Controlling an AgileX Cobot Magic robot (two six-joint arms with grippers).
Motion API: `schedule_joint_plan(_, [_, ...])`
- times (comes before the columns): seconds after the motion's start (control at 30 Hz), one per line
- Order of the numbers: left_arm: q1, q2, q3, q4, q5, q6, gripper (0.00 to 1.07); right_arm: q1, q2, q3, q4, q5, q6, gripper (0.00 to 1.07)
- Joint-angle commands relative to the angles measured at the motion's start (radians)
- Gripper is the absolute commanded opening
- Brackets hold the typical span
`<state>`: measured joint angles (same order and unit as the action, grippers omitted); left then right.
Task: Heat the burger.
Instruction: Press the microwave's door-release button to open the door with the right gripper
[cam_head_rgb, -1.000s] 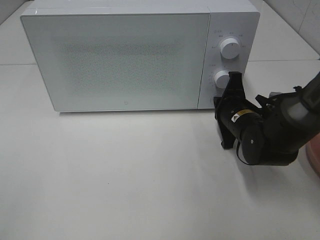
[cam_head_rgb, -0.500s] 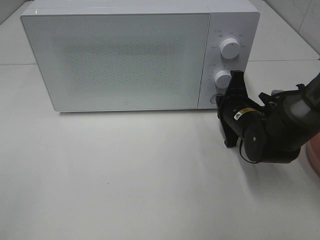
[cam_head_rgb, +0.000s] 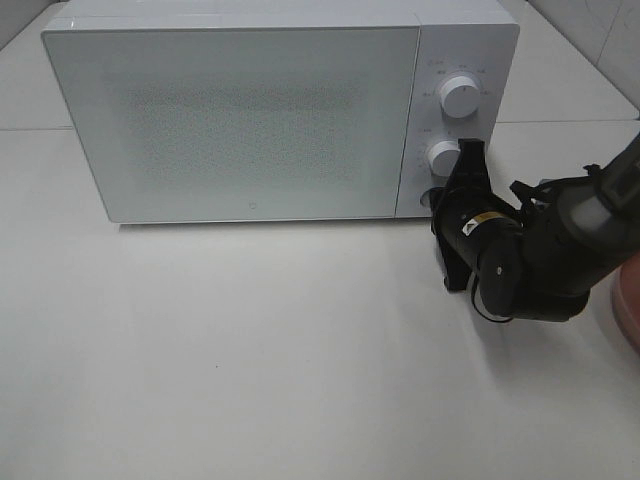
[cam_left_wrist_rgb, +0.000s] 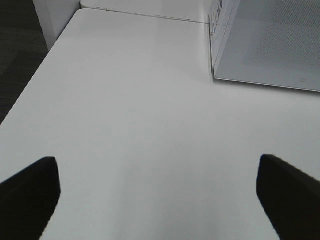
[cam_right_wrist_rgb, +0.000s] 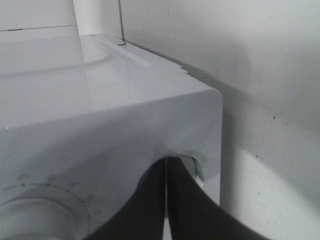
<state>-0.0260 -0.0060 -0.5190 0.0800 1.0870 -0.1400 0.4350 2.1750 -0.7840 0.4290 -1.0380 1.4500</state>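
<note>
The burger is out of view in every frame. The white microwave (cam_head_rgb: 250, 110) stands at the back with its door closed. My right gripper (cam_head_rgb: 440, 200) is shut, and its tips press the round button at the bottom of the control panel, below the lower dial (cam_head_rgb: 444, 156). In the right wrist view the closed fingers (cam_right_wrist_rgb: 150, 210) meet the microwave's front (cam_right_wrist_rgb: 100, 125) beside a dial (cam_right_wrist_rgb: 30, 215). My left gripper (cam_left_wrist_rgb: 160, 200) is open and empty over bare table, left of the microwave's corner (cam_left_wrist_rgb: 270, 45). It does not show in the exterior high view.
The upper dial (cam_head_rgb: 459, 96) sits above the lower one. A pink plate's edge (cam_head_rgb: 630, 305) shows at the far right behind my right arm. The white table (cam_head_rgb: 250, 350) lies in front of the microwave. Its left edge (cam_left_wrist_rgb: 30, 85) drops to a dark floor.
My right gripper drew slightly right, away from the control panel, then moved back onto the bottom button. The microwave door stayed closed.
</note>
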Motion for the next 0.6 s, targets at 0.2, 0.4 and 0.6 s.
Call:
schedule_joint_plan(0.2, [0.004,-0.011,0.002,-0.003,-0.013,-0.002,1.0,-0.054,-0.006,-0.112,0.135,-0.238,-0.082,0.05])
schedule_joint_plan(0.4, [0.004,-0.011,0.002,-0.003,-0.013,-0.002,1.0,-0.072,-0.001,-0.134,0.117,-0.24,-0.103,0.05])
schedule_joint_plan(0.6, [0.004,-0.011,0.002,-0.003,-0.013,-0.002,1.0,-0.071,-0.001,-0.132,0.097,-0.209,-0.103,0.05])
